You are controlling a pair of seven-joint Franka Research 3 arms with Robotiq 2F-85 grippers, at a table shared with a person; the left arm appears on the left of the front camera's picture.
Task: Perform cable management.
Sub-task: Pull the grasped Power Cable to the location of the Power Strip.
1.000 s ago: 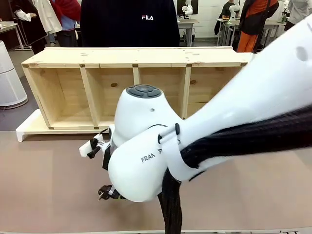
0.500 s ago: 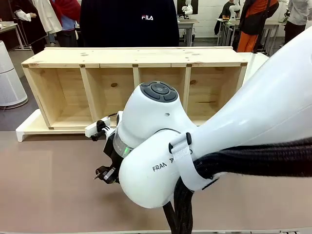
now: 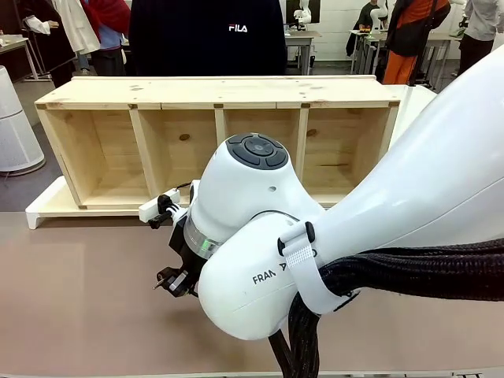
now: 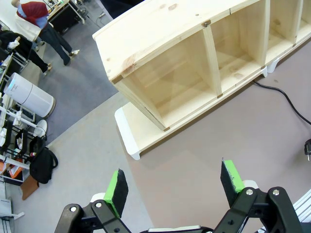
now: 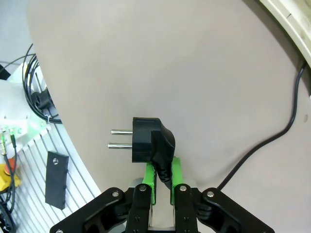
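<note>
While the right arm leans low across the bench (image 3: 79, 299), the right fingers (image 5: 151, 177) are clenched on the black plug (image 5: 148, 141) at the end of the cable (image 5: 265, 143), their green pads pressing on the moulded neck just behind the plug's body; the two metal prongs point sideways, away from the cord; from the grip the cable runs over the bench in a loose curve and bends away towards the corner of the right wrist view; seen from the front, the plug pokes out below the arm's white wrist, in front of the long wooden shelf (image 3: 220, 93); the shelf stands at the far side of the bench with its open compartments facing the robot, and a person (image 3: 209, 39) in a dark top stands behind it; the left fingers (image 4: 116, 187) are released, spread wide with nothing between them, above bare bench in front of the shelf's end compartment; a stretch of cable lies on the bench near the shelf's base in that view
</note>
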